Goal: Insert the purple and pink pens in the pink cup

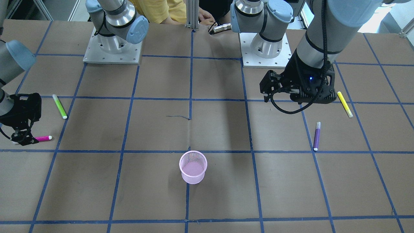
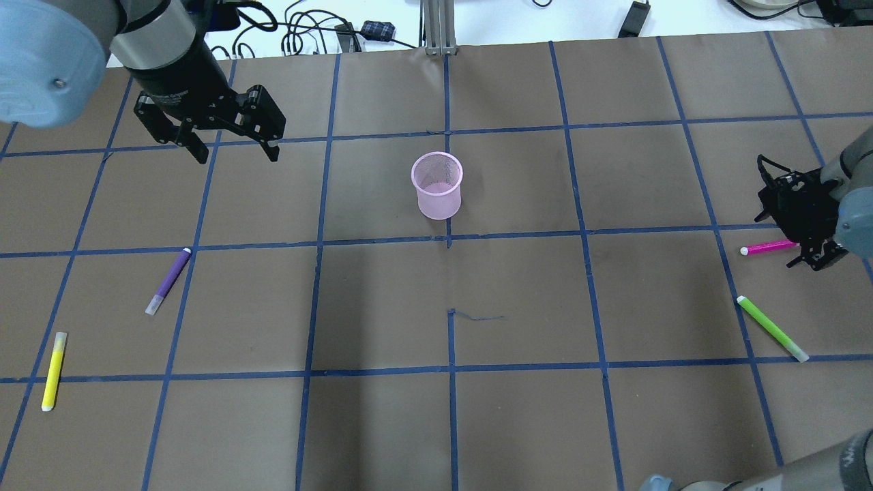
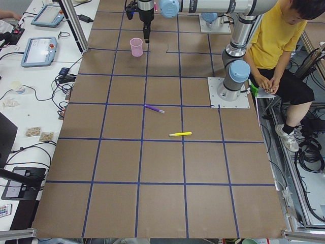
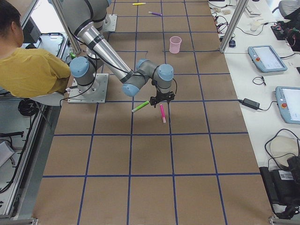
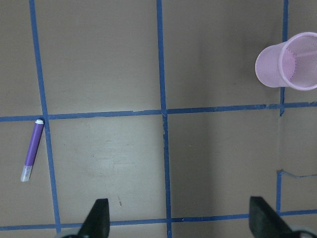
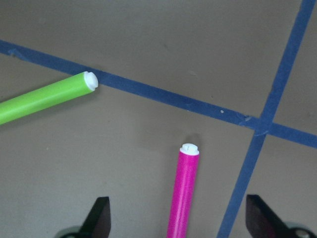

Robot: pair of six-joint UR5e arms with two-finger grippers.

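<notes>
The pink mesh cup point(image 2: 437, 185) stands upright near the table's middle, far side, and shows at the top right of the left wrist view point(image 5: 290, 67). The purple pen point(image 2: 168, 281) lies flat on the robot's left, also in the left wrist view point(image 5: 31, 156). My left gripper point(image 2: 235, 153) is open and empty, held high between cup and purple pen. The pink pen point(image 2: 767, 247) lies flat at the right. My right gripper point(image 2: 808, 262) is open and low over its rear end; in the right wrist view the pen point(image 6: 184, 193) lies between the fingers point(image 6: 99, 218).
A green pen point(image 2: 772, 329) lies near the pink pen, toward the robot, and shows in the right wrist view point(image 6: 44, 99). A yellow pen point(image 2: 53, 371) lies at the near left. Blue tape lines grid the brown table. A person in yellow point(image 3: 274, 35) sits behind the robot bases.
</notes>
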